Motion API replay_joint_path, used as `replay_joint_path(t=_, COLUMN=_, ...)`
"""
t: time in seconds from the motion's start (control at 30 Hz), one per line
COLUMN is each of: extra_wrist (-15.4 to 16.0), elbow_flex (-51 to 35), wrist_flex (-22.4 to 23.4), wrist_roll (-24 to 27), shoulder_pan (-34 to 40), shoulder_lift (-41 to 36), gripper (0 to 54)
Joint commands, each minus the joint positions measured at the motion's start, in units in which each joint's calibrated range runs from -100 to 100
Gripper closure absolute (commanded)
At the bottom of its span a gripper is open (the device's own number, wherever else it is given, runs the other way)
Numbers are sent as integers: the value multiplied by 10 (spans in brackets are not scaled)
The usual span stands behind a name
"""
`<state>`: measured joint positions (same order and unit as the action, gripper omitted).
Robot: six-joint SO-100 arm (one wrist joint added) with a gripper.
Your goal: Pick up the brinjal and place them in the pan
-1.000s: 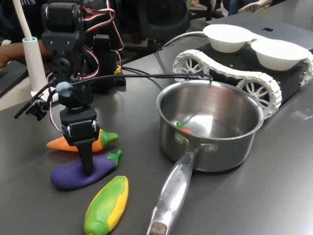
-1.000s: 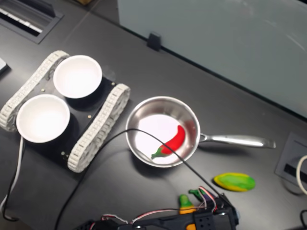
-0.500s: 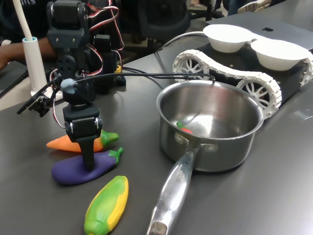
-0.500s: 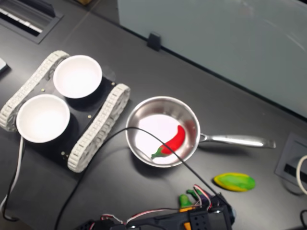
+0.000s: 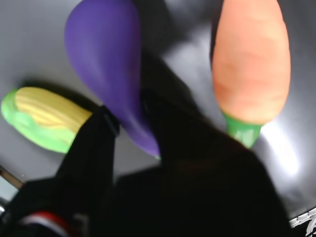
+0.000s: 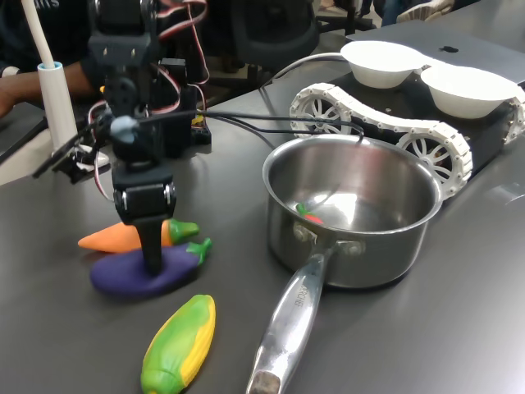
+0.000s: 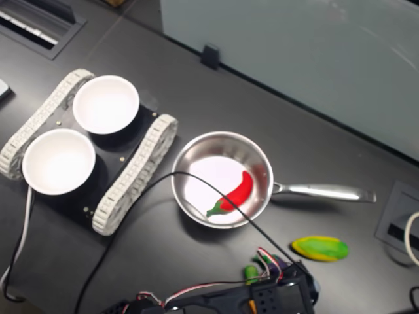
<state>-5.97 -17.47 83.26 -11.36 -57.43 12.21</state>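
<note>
Item: brinjal (image 6: 143,273), grab stage, just lifted.
My claw (image 6: 152,264) pinches it just over table; carry + drop into pan (image 6: 353,205) left.

The claw (image 6: 152,261) points straight down onto the brinjal (image 6: 141,272), which hangs just over the dark worktop (image 6: 426,336) between the carrot (image 6: 123,236) and corn (image 6: 180,343). The pan (image 6: 351,212) holds a red chilli (image 6: 312,217).

Brinjal (image 6: 139,273) between carrot (image 6: 115,238) behind, corn (image 6: 180,343) in front; pan (image 6: 353,213) on first exterior view's right
</note>
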Motion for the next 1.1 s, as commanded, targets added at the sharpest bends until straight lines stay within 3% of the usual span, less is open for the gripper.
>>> replay_joint_path(t=0.0, extra_wrist=-6, elbow_flex=-27, wrist_flex=-3, wrist_roll=8, shoulder_pan=2, shoulder_lift=-95, gripper=532)
replay_joint_path(t=0.67, extra_wrist=-2, elbow_flex=32, wrist_flex=-31, wrist_roll=49, shoulder_pan=10, shoulder_lift=-320, gripper=532)
replay_joint_path(t=0.97, extra_wrist=63, elbow_flex=52, wrist_flex=-54, wrist_roll=82, shoulder_pan=17, shoulder_lift=-405, gripper=532)
replay_joint_path(t=1.07, extra_wrist=63, elbow_flex=57, wrist_flex=-65, wrist_roll=93, shoulder_pan=35, shoulder_lift=-427, gripper=532)
